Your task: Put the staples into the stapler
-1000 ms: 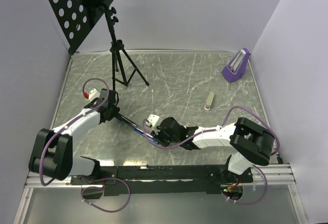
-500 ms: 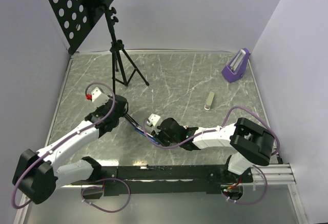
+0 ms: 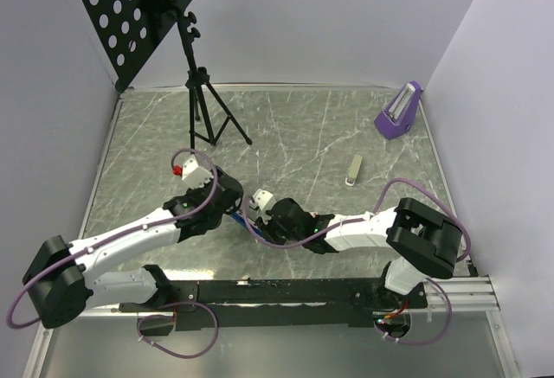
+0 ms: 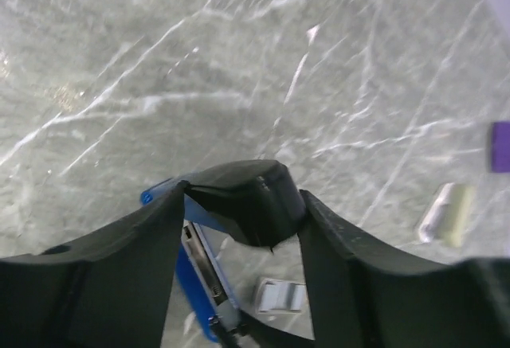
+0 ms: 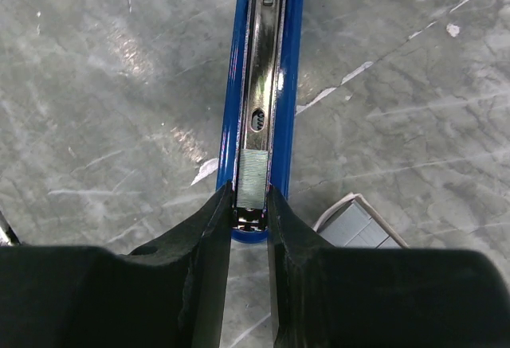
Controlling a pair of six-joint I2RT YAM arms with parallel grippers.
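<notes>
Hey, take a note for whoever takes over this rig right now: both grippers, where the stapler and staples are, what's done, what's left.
Right gripper: shut on one end of the blue stapler, which lies opened on the table.
Left gripper: jaws straddle the stapler's black top arm; whether they grip it is unclear.
Staples: a grey strip seems seated in the magazine. The open staple box lies beside the stapler.
Left: probably closing the top arm.
</notes>
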